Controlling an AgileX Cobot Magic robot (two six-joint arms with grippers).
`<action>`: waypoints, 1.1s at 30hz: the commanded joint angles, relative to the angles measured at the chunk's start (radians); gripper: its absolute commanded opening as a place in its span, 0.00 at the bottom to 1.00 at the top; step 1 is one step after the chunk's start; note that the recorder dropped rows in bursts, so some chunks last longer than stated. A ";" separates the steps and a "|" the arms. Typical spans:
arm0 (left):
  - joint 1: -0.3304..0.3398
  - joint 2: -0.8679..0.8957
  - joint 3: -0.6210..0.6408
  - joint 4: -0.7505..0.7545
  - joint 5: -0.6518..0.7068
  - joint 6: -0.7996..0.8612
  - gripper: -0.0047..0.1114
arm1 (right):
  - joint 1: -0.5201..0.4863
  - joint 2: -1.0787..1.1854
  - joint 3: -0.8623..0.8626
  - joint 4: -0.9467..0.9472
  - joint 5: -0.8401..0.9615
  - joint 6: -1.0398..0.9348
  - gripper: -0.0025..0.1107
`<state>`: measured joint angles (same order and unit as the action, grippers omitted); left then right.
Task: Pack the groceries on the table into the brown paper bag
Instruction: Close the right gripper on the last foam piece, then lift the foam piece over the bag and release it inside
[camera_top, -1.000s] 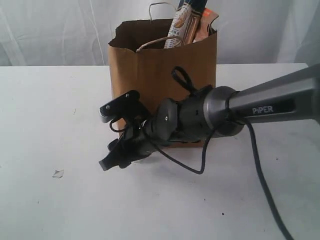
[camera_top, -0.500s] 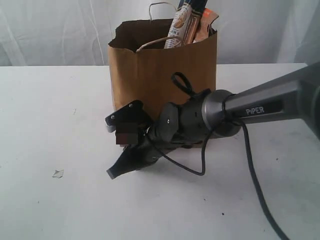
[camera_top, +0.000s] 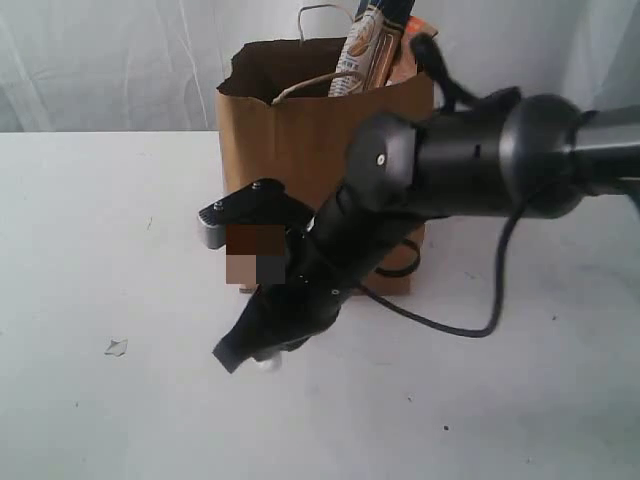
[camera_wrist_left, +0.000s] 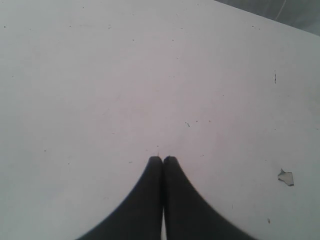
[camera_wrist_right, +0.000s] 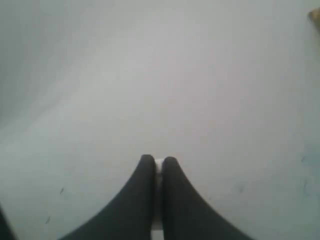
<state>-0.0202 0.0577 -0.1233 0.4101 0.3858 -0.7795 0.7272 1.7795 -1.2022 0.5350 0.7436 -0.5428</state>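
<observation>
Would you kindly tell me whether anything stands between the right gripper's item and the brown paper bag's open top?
Only the front wall of the brown paper bag, rising behind the right gripper, which pinches a small white item near the table. The pasta packet sticks out of the mouth's right side; the left looks free.

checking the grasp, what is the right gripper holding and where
A small white thing, pinched between the right gripper's fingertips; what it is cannot be told.

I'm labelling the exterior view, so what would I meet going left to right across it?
paper scrap → right pincer → pasta packet sticking out of the brown paper bag
</observation>
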 joint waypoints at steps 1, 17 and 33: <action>-0.002 -0.006 0.005 0.002 0.000 -0.005 0.04 | -0.034 -0.140 0.002 -0.093 0.302 0.006 0.02; -0.002 -0.006 0.005 0.002 0.000 -0.005 0.04 | -0.517 -0.477 -0.097 -0.416 0.300 0.085 0.02; -0.002 -0.006 0.005 0.002 0.000 -0.005 0.04 | -0.594 -0.298 -0.116 0.348 -0.365 -0.430 0.02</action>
<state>-0.0202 0.0577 -0.1233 0.4101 0.3858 -0.7795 0.1296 1.4426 -1.3139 0.6427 0.3892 -0.7446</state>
